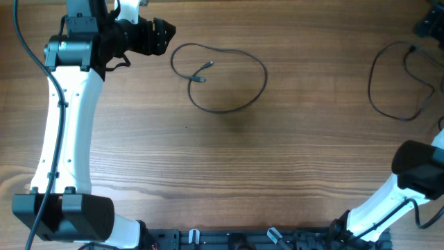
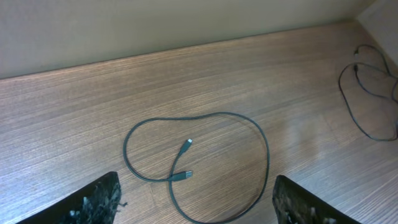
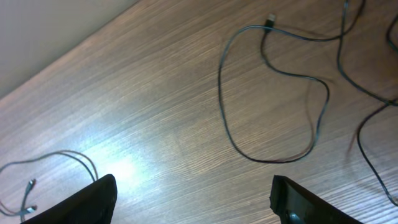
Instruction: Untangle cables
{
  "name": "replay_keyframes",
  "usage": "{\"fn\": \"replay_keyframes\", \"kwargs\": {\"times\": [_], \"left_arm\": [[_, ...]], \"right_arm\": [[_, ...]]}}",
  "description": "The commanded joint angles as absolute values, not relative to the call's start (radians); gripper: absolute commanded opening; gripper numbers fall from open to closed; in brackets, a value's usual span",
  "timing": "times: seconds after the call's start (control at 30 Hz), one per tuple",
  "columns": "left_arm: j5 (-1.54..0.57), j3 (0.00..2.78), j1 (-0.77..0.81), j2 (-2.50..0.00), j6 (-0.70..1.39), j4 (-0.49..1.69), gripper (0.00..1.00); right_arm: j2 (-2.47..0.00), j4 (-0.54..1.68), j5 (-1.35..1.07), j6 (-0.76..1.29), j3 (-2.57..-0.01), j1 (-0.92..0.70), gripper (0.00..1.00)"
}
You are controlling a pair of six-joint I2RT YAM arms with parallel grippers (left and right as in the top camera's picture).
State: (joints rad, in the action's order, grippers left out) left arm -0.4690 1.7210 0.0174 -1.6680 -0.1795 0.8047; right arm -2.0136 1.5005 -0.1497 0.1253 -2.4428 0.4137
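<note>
A thin black cable lies in one loose loop on the wooden table, its two small plug ends tucked inside the loop where the cord crosses itself. Well to the right of that loop, more black strands overlap in looser curves. I think the main risk is pinching at the crossing, since catching both runs would draw the loop tighter rather than open. The cord is also thin and flat on the wood, so it could slip from my fingertips. My left gripper hovers just left of the loop, tilted down toward it, fingers spread wide and holding nothing. My right gripper hangs far right of the loop above the other strands, equally wide and empty.
</note>
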Motion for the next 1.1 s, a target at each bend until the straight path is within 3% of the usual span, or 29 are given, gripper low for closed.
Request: {"fn": "replay_keyframes", "kwargs": {"times": [0.0,0.63,1.07], "left_arm": [[-0.470,1.719,0.008,-1.637,-0.196,0.802,0.81],[-0.458,1.719,0.008,-1.637,-0.195,0.811,0.82],[-0.458,1.719,0.008,-1.637,-0.196,0.824,0.82]], "right_arm": [[-1.983,1.505,-0.129,0.090,-2.450,0.354,0.81],[-1.982,1.591,-0.169,0.048,-2.450,0.089,0.81],[-1.982,1.608,-0.043,0.089,-2.450,-0.133,0.84]]}}
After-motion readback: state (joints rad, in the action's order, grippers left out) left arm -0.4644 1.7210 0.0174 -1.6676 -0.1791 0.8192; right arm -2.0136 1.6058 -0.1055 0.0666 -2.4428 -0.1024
